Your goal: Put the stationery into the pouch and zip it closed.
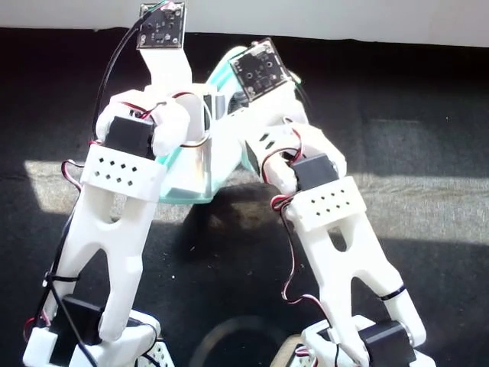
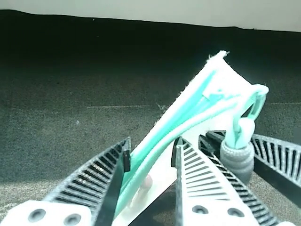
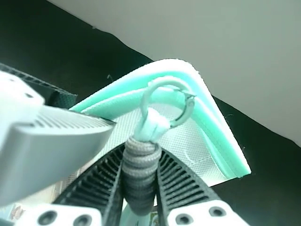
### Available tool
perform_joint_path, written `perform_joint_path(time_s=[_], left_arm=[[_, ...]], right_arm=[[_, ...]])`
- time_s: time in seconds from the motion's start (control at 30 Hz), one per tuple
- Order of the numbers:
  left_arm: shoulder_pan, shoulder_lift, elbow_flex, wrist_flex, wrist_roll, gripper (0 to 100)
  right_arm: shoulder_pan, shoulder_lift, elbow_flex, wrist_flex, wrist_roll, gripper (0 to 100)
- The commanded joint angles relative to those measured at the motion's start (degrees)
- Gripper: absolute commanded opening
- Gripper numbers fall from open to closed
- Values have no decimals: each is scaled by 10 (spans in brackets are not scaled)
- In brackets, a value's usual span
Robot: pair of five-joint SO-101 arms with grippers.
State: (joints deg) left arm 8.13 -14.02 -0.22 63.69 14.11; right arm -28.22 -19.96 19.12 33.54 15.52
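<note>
While both white printed arms lean in over the table (image 1: pixel 428 115), with its matt black felt-like cloth, the pouch (image 1: pixel 187 183) hangs between their wrists towards the far edge, pinched from two sides. It is a flat, soft case: padded mint-green fabric along the zip edge (image 2: pixel 207 94) and a pale, finely meshed translucent panel (image 3: pixel 188 141) below. A pinkish shape shows through that panel, but I cannot tell what it is. My left gripper (image 2: pixel 151 150) has its ribbed black fingers closed on the pouch's mint edge, the fabric running up at a slant from between them. My right gripper (image 3: pixel 140 160) is clamped on the zip pull (image 3: pixel 139 174), a stubby grey cord wound in tight coils. Above it, a mint knot leads to a thin, smooth ring (image 3: pixel 167 101) at the pouch's rounded corner.
</note>
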Motion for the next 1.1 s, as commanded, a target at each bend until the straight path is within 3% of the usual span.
perform_joint_path(time_s=[0.0, 0.33, 0.73, 0.97, 1.07], left_arm=[[-1, -6, 22, -12, -3, 162], [-58, -10, 156, -11, -66, 36], [-59, -87, 161, 158, -67, 39], [-59, -159, 179, 185, -67, 175], [-59, -160, 208, 185, -67, 188]], right_arm=[[-20, -20, -12, 7, -2, 5], [-23, -113, -5, 8, -2, 5], [-48, -162, -5, 190, -5, 5], [-101, -157, -4, 211, -5, 5], [-102, -159, -4, 211, -5, 5]])
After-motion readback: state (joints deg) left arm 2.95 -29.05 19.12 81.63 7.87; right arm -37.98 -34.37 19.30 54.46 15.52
